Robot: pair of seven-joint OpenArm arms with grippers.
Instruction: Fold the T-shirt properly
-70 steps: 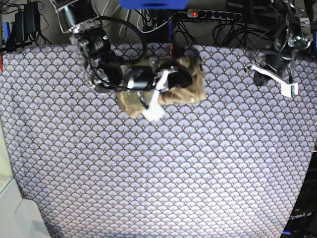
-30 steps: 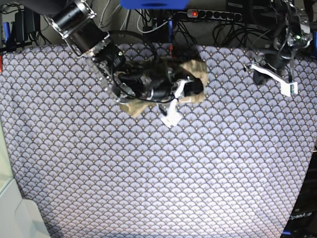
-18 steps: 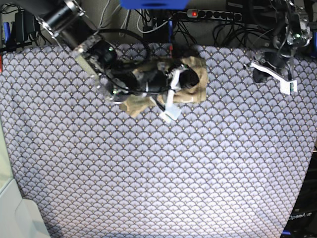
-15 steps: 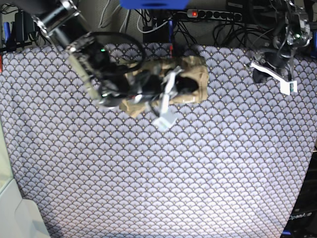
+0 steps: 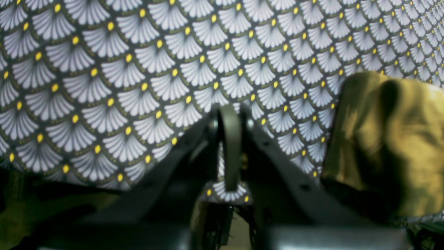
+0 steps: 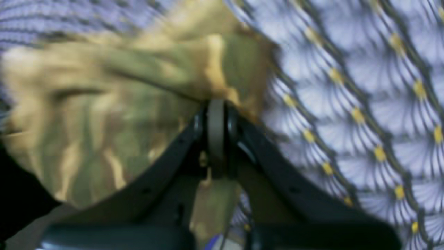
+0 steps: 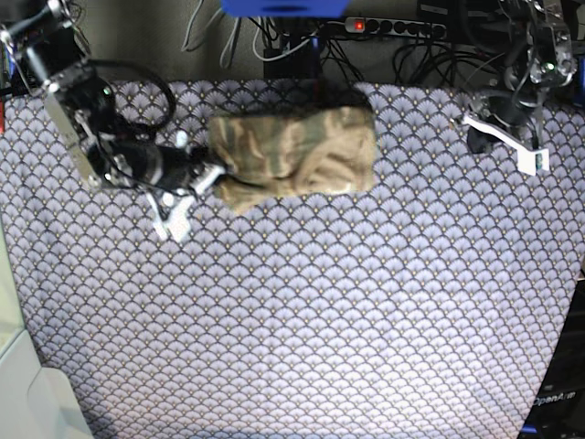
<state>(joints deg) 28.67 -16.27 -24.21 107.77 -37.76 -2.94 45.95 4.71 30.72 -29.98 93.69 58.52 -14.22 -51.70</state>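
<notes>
T-shirt [image 7: 294,155] sits folded in a compact bundle at the far-centre of the table [image 7: 320,320], lying on the purple scallop cloth [image 7: 366,302]. Roughly rectangular; the near-left corner sticks out a bit past the rest.

Right fingers [image 7: 174,215] closed, nothing between them. In the base view they're over the shirt's left edge. Right wrist view is blurred: closed fingertips [image 6: 216,139] with the shirt [image 6: 104,114] filling the left and centre behind them, cloth [image 6: 347,104] to the right. Can't tell from that view whether the tips touch the fabric.

Left fingers [image 7: 521,151] also closed and empty, parked at the far right edge of the table, well apart from the shirt. Left wrist view shows the shut tips [image 5: 229,149] over bare cloth [image 5: 138,69], with an edge of the shirt [image 5: 385,139] at the right of frame.

Power strip [image 7: 393,27] and cables beyond the far table edge.
</notes>
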